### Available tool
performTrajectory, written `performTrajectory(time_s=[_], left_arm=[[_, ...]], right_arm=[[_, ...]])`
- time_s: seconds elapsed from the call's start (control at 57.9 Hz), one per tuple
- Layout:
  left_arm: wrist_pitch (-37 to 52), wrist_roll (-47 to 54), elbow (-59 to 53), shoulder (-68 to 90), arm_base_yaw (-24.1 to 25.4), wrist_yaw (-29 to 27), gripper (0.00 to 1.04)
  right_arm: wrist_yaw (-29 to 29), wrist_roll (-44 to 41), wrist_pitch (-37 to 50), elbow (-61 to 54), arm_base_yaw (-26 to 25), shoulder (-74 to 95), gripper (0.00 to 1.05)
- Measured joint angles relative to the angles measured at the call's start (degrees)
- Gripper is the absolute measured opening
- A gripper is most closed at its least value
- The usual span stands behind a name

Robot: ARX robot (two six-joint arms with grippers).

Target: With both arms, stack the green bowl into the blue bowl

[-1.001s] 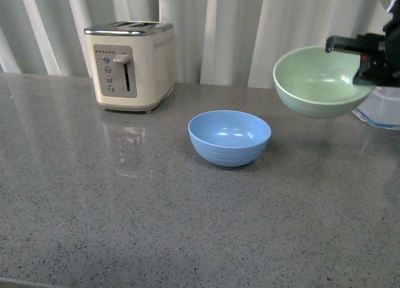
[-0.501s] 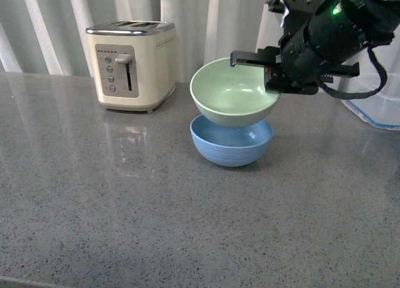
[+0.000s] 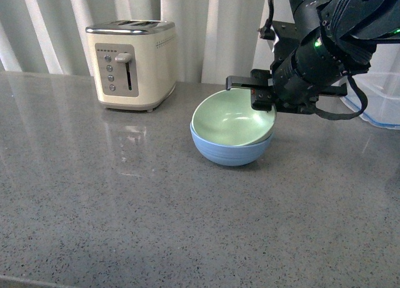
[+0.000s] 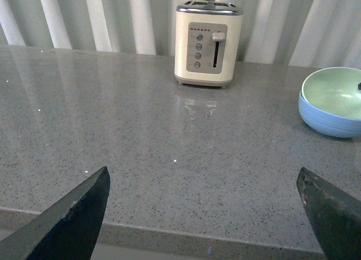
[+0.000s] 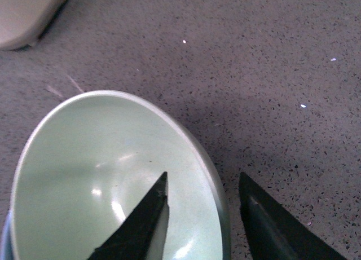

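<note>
Grey speckled stone-look countertop, glossy enough to mirror things on it; pale vertical curtains run along the back. Cream toaster w/ chrome top stands at back left, well apart from the bowls. A clear blue-rimmed container sits at far right, partly hidden by the right arm. Blue bowl stands upright mid-counter, and the green bowl is nested in it but not level. Its rim rides higher on the right/rear side, so the opening tips up and toward front-left. Both are round, so no long axis. Right gripper hangs over the raised edge w/ fingers apart, straddling the rim. One is over the inside; the other is outside w/ counter showing between it and the rim. Left gripper is low over the counter's near edge, fingers spread wide, holding nothing, bowls well off to its right.
</note>
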Motion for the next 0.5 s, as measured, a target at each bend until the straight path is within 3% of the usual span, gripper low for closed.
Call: performTrajectory(time_s=[0.173,0.276,0.311,0.345,0.431,0.501], left_arm=[[0.0,0.0,0.0,0.0,0.0,0.0,0.98],[0.0,0.0,0.0,0.0,0.0,0.0,0.98],[0.0,0.0,0.0,0.0,0.0,0.0,0.98],[0.0,0.0,0.0,0.0,0.0,0.0,0.98],[0.0,0.0,0.0,0.0,0.0,0.1,0.98],[0.0,0.0,0.0,0.0,0.0,0.1,0.98]], right_arm=[[-5.7,1.7,8.6,-9.0,-2.4,-10.7,0.68],[-8.4,2.7,20.2,-20.2,-5.4,-22.2,0.90],[-9.4,3.0,28.3,-27.0,-6.6,-27.6,0.97],[-8.9,2.9,32.5,-30.7,-7.1,-30.3,0.96],[4.8,-5.1,42.3,-41.2,-7.3,-37.1,0.77],[5.4,-8.6,44.7,-47.3,-8.2,-39.4,0.65]])
